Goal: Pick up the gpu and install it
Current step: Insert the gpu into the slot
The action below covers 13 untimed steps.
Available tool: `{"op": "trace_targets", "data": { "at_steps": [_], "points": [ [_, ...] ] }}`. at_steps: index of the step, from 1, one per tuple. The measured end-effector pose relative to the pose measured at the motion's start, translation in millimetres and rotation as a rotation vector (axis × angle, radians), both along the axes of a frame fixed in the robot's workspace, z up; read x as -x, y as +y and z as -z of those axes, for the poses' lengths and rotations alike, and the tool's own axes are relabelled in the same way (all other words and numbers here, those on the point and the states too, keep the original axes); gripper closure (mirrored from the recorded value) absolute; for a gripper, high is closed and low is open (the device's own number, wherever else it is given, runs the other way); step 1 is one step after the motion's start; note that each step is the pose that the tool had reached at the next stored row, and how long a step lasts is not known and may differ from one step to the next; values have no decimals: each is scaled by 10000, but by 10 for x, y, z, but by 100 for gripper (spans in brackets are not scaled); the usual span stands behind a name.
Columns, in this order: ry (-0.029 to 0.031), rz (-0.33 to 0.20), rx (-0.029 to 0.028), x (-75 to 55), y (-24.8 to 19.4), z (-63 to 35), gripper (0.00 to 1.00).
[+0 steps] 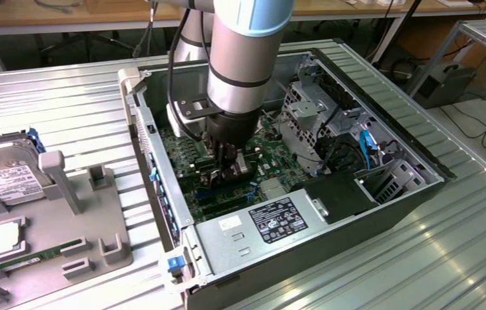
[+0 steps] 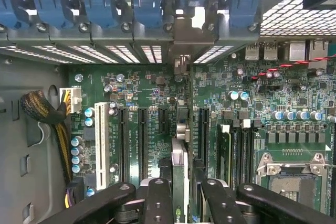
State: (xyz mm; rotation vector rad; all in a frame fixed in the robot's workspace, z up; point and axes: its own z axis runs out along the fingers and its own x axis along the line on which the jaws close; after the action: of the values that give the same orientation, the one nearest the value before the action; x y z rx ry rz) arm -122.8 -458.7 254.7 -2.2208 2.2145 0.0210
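While my arm is deep inside the open tower, the pickup looks done and the seating is under way.

From the exterior view I see the black 2-fingered gripper (image 1: 230,169) lowered into the grey open-sided computer case (image 1: 397,200), just above the green motherboard (image 1: 193,169). In the wrist view the black gripper fingers (image 2: 157,203) are clamped on the gpu (image 2: 180,182), a thin edge-on card with a green board and a silver metal bracket at its far end; it stands upright between the black expansion slots (image 2: 142,142), its bracket reaching toward the row of blue slot latches (image 2: 147,9) at the case's rear wall. I judge the card is aligned over its slot, but I cannot tell whether its edge is fully pressed home. On the grey parts tray (image 1: 96,239) at the exterior view's left, the silver hard drive with a white label (image 1: 6,181) lies untouched.
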Motion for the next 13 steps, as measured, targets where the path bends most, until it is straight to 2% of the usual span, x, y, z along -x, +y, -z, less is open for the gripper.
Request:
{"op": "trace_targets", "data": {
  "at_steps": [3, 4, 5, 11, 13],
  "points": [
    [-3, 0, -4, 0, 0, 3, 73],
    [-3, 0, -4, 0, 0, 2, 66],
    [1, 0, 0, 0, 0, -14, 66],
    [3, -2, 0, 0, 3, -327, 66],
    [3, -4, 10, 10, 21, -371, 67]
  ]
}}
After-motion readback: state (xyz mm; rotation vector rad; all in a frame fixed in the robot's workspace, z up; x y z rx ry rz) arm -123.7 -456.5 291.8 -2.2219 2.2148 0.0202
